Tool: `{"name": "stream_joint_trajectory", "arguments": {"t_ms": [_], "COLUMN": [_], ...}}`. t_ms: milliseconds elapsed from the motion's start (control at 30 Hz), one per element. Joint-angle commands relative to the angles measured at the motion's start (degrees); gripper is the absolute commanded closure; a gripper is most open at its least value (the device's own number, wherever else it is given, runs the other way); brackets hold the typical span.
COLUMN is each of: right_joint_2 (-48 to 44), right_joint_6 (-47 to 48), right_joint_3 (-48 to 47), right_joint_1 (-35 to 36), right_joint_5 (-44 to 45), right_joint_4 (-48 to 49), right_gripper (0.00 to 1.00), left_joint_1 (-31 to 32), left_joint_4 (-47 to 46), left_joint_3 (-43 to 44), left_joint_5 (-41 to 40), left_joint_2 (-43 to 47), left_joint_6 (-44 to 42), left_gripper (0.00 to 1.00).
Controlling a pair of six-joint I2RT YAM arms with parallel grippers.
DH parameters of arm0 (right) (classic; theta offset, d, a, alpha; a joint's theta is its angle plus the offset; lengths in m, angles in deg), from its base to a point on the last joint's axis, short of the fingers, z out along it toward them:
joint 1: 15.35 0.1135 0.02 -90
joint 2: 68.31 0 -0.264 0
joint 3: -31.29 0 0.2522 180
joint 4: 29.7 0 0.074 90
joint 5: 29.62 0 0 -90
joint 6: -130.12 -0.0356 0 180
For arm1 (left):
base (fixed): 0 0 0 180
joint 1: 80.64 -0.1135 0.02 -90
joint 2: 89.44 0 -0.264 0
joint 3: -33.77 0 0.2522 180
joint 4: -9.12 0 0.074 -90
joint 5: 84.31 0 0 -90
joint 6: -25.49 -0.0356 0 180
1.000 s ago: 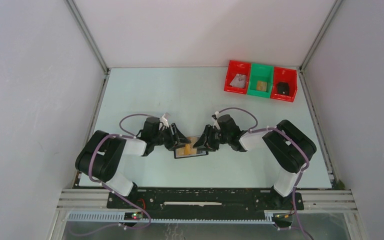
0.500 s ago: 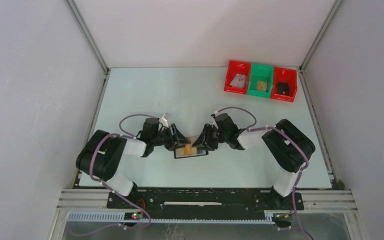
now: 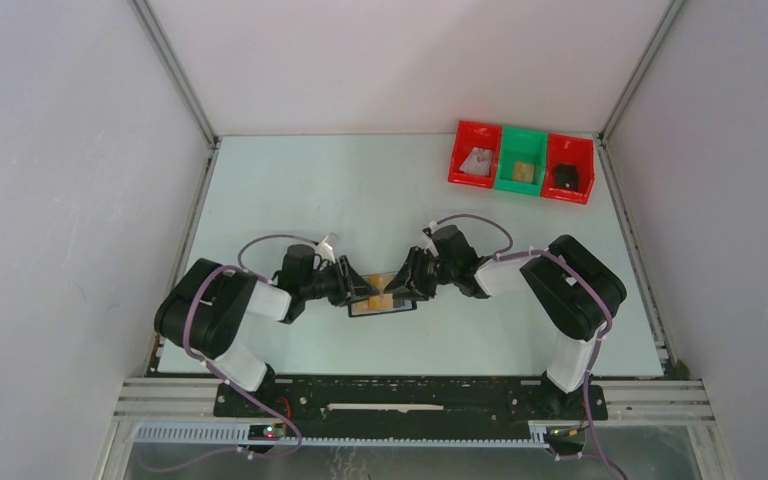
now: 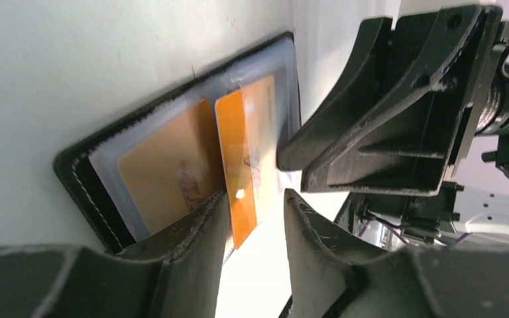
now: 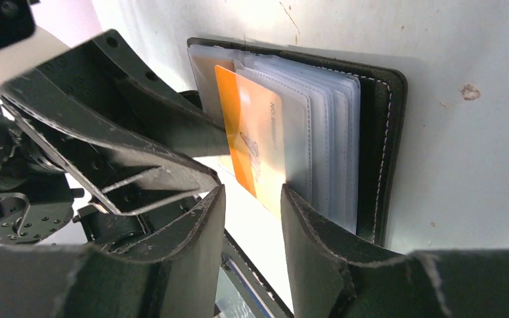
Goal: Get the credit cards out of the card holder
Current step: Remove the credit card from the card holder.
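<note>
**Flanking the open card holder, both pincers narrow**

Lying spread open on the counter (image 3: 360, 190), the card holder (image 5: 379, 152) shows its clear sleeves (image 5: 325, 132) fanned up from the spine; an orange credit card (image 4: 245, 152) stands partly out of a sleeve near the holder's middle, tilted up off the page beneath it; a tan credit card (image 4: 166, 179) sits flat inside a sleeve just beside it, toward the holder's stitched outer edge.

The left pincer (image 4: 256, 199) sits at the holder's left side, fingers narrowly parted, with the orange card's free end showing in the gap; whether either pad presses it cannot be told; the right pincer (image 5: 252, 192) sits at the holder's right side, likewise narrowly parted, one fingertip at the sleeve beside the orange card; the two pincers almost meet over the holder.

A row of red and green bins (image 3: 523, 130) stands well apart from the holder, beyond it and to its right; each holds a small item.
</note>
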Motion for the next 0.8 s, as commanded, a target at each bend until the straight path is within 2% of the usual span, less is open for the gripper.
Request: {"name": "stream_joint_trajectory", "arguments": {"t_ms": [0, 133, 367, 600, 767], "right_joint_2": [4.2, 4.3, 4.2, 3.1, -0.4], "right_joint_6": [1.8, 1.7, 1.8, 2.4, 3.3], "right_joint_3": [1.2, 1.1, 1.2, 1.2, 2.0], "right_joint_1": [-0.5, -0.5, -0.6, -1.3, -3.8], "right_joint_5": [6.6, 6.5, 6.4, 5.3, 0.9], "right_joint_4": [-5.0, -4.8, -4.8, -5.1, -2.3], "right_gripper": [0.53, 0.53, 0.53, 0.53, 0.49], "left_joint_1": [0.9, 1.4, 1.3, 1.0, 0.9], "left_joint_4": [7.9, 4.9, 6.1, 20.1, 29.5], "left_joint_3": [-4.6, -5.2, -4.8, -2.2, 1.7], "left_joint_5": [0.0, 1.8, 0.5, -5.9, -8.7], "left_joint_2": [-2.8, -3.5, -2.9, 6.8, 15.1], "left_joint_6": [-2.3, -0.8, -0.5, -3.1, -4.1], "left_gripper": [0.58, 0.64, 0.85, 1.00, 1.00]}}
